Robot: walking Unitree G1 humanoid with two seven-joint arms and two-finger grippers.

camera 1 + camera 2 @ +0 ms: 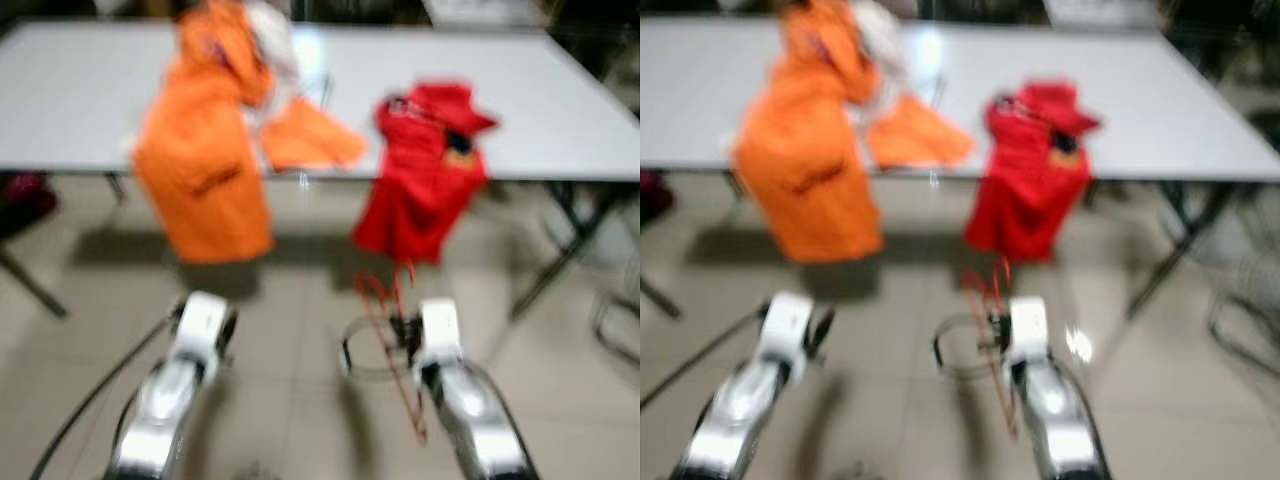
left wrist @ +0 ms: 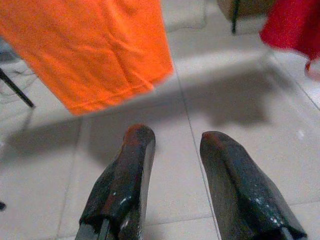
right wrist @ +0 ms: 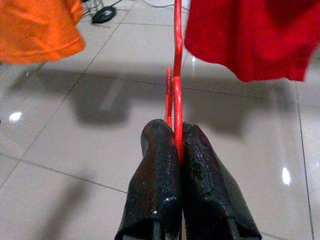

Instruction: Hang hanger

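Currently right end effector [image 3: 178, 137] pinches red hanger [image 3: 176, 75]; left end effector [image 2: 172, 145] parted.

Both arms are silver and rounded, each ending in a white block at the wrist. A dark cable runs along the outside of the left arm [image 1: 165, 400], and a dark loop of cable curls beside the wrist of the right arm [image 1: 470, 405]. The left gripper [image 2: 175, 150] and the right gripper [image 3: 175, 145] each have two long black fingers, glossy, blunt-tipped and flecked with pale specks.
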